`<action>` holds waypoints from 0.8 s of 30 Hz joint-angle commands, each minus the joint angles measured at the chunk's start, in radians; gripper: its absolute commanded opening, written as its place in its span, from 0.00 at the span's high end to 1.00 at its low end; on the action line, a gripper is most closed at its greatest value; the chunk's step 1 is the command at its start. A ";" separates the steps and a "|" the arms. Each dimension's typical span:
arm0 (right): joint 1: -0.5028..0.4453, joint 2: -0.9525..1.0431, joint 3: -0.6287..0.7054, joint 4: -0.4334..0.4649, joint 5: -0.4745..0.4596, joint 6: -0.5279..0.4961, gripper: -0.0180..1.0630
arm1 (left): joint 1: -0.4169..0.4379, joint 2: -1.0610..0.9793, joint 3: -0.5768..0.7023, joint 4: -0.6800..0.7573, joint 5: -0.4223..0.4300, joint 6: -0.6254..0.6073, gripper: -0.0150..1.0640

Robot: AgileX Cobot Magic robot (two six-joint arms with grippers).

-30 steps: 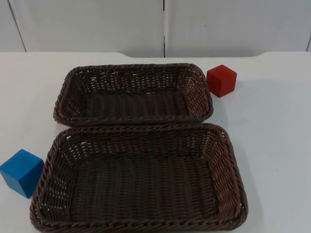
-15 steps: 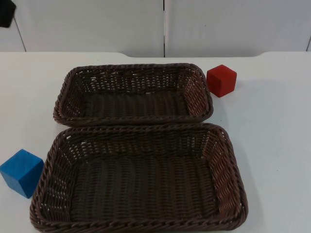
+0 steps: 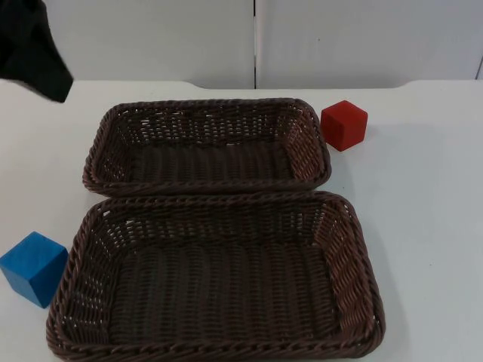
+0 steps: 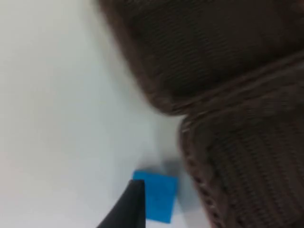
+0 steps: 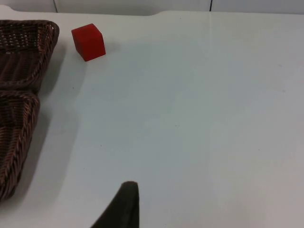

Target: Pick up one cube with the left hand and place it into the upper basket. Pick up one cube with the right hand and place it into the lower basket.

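Left arm (image 3: 34,49) is hanging at 10 o'clock, right gripper waiting, claw states unreadable; blue cube (image 3: 32,268) and red cube (image 3: 344,125) are sitting rigid, probably light, best pinched across opposite flat faces.

Left arm (image 3: 34,45): I'm seeing it cut off beyond the upper basket (image 3: 207,181).
Blue cube (image 4: 159,195): blurring beside the lower basket (image 4: 247,156).

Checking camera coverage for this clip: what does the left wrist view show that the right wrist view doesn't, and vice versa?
Left wrist view: the blue cube on the table beside the lower basket, with the left claw close to it. Right wrist view: the red cube beside the upper basket, and the right claw waiting over bare table. Shared: both baskets' rims and the white table.
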 commanded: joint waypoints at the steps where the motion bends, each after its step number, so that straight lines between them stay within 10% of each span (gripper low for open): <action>1: -0.002 -0.003 0.003 -0.002 -0.005 0.002 0.01 | -0.007 0.020 -0.002 0.076 -0.018 -0.135 0.01; 24: -0.002 -0.003 -0.008 -0.002 -0.019 0.002 0.01 | -0.007 0.036 0.000 0.045 -0.062 -0.146 0.01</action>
